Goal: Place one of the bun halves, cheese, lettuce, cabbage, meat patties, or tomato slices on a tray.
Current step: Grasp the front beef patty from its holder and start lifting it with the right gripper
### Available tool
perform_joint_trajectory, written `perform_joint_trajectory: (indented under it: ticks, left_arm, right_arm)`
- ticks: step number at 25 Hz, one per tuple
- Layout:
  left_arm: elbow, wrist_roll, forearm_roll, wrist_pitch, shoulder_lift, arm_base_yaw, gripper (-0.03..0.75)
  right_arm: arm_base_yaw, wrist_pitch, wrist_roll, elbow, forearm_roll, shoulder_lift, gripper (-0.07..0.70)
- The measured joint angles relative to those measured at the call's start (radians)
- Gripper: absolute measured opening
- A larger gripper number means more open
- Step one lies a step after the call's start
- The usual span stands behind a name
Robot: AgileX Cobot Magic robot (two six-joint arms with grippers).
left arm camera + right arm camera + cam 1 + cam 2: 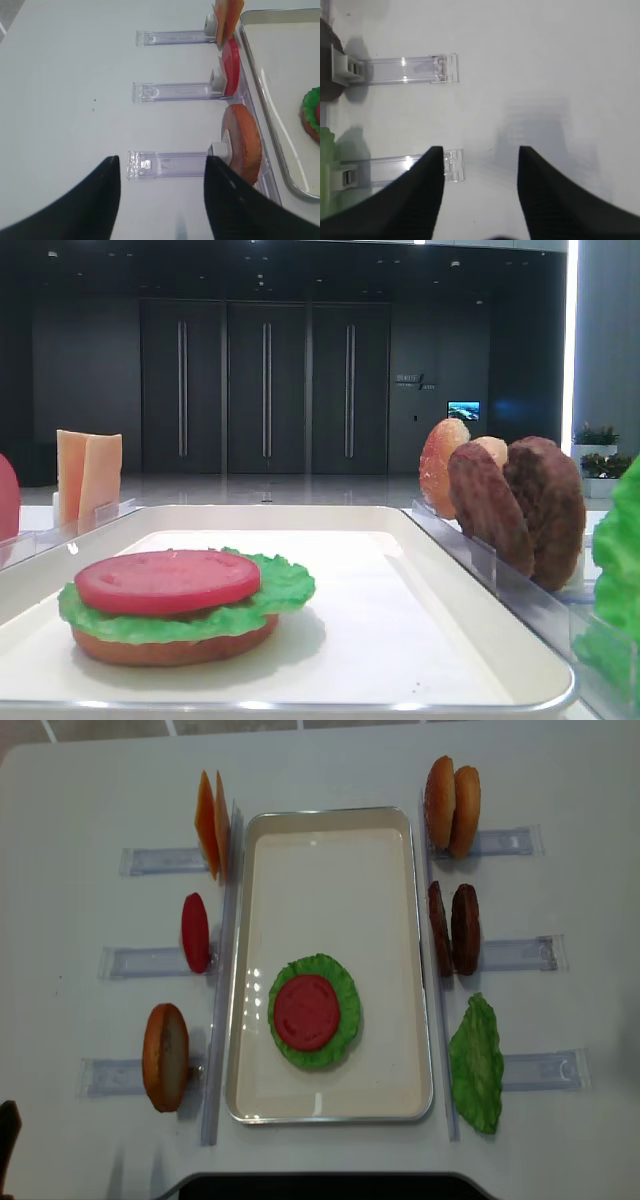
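Both grippers empty, jaws apart: right gripper (480,155) over bare table, left gripper (162,162) above a clear holder (167,165). Tray (330,840) mid-table with tomato slice (307,1012) on lettuce (345,1020) on a bun half (175,648). Meat patties (452,928) upright right of tray.

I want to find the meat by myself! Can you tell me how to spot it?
Find the big cream tray in the middle of the table. On its right side stand three racks; the meat patties are in the middle one, two discs upright. They are dark brown and grainy, unlike the golden bun halves behind and green lettuce in front.
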Motion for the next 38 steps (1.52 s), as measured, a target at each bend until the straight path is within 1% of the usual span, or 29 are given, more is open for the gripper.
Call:
perform_joint_trajectory:
  ticks: [4, 8, 11, 16, 18, 20, 23, 27, 33, 38]
  left_arm:
    - [0.0, 0.0, 0.0, 0.0, 0.0, 0.0, 0.408]
    - [0.0, -0.001, 0.0, 0.0, 0.0, 0.0, 0.408]
    - [0.0, -0.001, 0.0, 0.0, 0.0, 0.0, 0.408]
    - [0.0, -0.001, 0.0, 0.0, 0.0, 0.0, 0.408]
    - [0.0, -0.001, 0.0, 0.0, 0.0, 0.0, 0.408]
    - [0.0, -0.001, 0.0, 0.0, 0.0, 0.0, 0.408]
    - [0.0, -0.001, 0.0, 0.0, 0.0, 0.0, 0.408]
    - [0.0, -0.001, 0.0, 0.0, 0.0, 0.0, 0.408]
    - [0.0, -0.001, 0.0, 0.0, 0.0, 0.0, 0.408]
    - [0.0, -0.001, 0.0, 0.0, 0.0, 0.0, 0.408]
  right_arm:
    - [0.0, 0.0, -0.001, -0.082, 0.003, 0.155, 0.328]
    - [0.0, -0.003, -0.002, -0.118, 0.024, 0.25, 0.328]
    - [0.0, -0.003, -0.008, -0.119, 0.049, 0.277, 0.328]
    - [0.0, -0.003, -0.013, -0.137, 0.049, 0.282, 0.328]
    - [0.013, -0.003, -0.014, -0.145, 0.049, 0.282, 0.34]
    - [0.04, -0.009, -0.013, -0.155, 0.049, 0.282, 0.368]
    - [0.108, -0.02, -0.005, -0.182, 0.063, 0.293, 0.397]
    - [0.215, -0.039, 0.045, -0.236, 0.071, 0.345, 0.405]
    - [0.362, -0.063, 0.106, -0.318, 0.071, 0.473, 0.415]
    - [0.436, -0.079, 0.145, -0.379, 0.071, 0.562, 0.446]
